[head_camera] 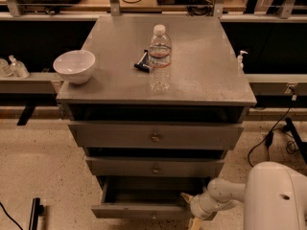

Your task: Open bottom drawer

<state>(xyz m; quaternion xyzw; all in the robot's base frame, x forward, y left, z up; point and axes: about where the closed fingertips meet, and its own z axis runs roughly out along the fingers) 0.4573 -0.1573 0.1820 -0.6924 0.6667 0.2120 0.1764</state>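
Grey flat-fronted bottom drawer [139, 210] part open, pale robot gripper [194, 214] at its 3 o'clock end, grip I cannot tell; I judge an off-centre pull could jam it

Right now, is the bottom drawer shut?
No, the bottom drawer stands pulled out, its inside showing, the gripper at its right front corner.

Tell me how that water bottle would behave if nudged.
Likely tippy: the bottle stands tall and narrow. Clear plastic, so probably light and a bit slippery. The pincer is down at the right corner of the open bottom drawer, away from it.
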